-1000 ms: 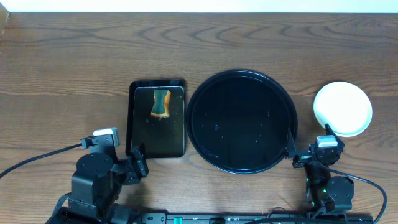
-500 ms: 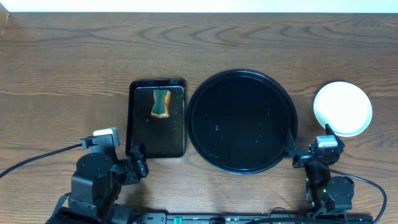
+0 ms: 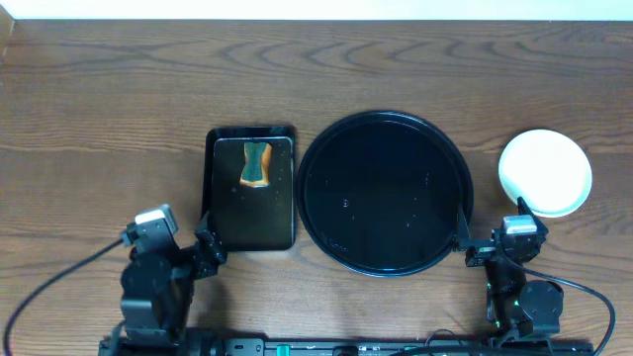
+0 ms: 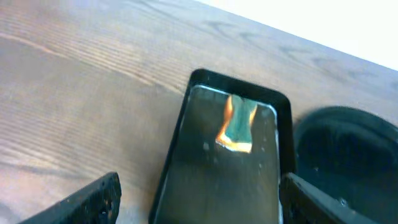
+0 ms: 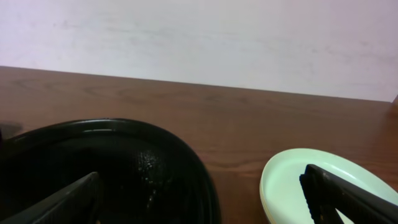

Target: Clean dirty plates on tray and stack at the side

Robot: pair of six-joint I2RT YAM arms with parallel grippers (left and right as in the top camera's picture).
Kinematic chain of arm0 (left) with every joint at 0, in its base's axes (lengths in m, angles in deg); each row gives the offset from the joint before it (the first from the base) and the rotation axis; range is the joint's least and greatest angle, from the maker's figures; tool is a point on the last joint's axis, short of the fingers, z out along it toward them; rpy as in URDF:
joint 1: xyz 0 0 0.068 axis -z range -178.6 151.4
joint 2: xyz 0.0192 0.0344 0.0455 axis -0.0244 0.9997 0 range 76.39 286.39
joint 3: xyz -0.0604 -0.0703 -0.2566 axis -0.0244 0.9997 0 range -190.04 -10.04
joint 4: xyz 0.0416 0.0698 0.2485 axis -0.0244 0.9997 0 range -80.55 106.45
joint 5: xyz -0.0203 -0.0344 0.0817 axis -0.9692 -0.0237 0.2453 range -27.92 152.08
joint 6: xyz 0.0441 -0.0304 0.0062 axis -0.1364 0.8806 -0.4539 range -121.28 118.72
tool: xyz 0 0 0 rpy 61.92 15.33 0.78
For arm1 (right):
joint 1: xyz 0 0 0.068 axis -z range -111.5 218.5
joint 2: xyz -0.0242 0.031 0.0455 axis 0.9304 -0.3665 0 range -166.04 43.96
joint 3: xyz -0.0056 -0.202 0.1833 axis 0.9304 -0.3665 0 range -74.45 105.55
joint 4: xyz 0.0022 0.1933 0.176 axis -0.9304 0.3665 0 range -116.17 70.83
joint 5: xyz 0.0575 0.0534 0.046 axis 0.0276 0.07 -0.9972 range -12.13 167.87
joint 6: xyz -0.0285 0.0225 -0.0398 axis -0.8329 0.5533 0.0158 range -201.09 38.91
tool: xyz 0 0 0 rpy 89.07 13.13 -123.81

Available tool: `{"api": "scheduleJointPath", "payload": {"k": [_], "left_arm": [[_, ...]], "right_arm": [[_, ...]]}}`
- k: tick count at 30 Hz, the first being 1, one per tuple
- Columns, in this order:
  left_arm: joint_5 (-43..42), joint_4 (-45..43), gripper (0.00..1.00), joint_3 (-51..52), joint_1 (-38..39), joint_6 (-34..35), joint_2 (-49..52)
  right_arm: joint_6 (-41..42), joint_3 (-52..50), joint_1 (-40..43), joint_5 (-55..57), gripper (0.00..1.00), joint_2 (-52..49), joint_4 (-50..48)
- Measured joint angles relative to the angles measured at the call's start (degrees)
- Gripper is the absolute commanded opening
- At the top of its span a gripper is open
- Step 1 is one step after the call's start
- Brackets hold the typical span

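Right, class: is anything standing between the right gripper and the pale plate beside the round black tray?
Nothing visible does. The open right gripper sits just short of the plate, with only bare table between them; the tray lies off to its left.

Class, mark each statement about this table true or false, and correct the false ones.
1. The round black tray holds the plates. False: it holds none; they sit on the table to its right.
2. The sponge lies in the rectangular tray. True.
3. The left claw grips the sponge. False: it is open and empty, by that tray's near edge.
4. The top plate's surface looks clean. True.
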Motion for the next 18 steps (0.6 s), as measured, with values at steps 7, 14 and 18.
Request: {"api": "scheduleJointPath", "payload": {"k": [7,14,18], "left_arm": [[-0.63,-20.31,0.82,16.96,-2.19,-3.63,-12.41],[-0.81,-35.34,0.82,26.08,-2.32,-10.12,-14.6],[-1.09,-34.07,0.82,27.02,-2.32,-12.02,-14.53]], "right_arm": [[0.0,0.0,0.0,-0.02,0.99,0.02,0.0],[0.0,0.0,0.0,-0.02,0.99,0.02,0.02],[0.0,0.0,0.0,0.0,0.99,0.02,0.02]]}}
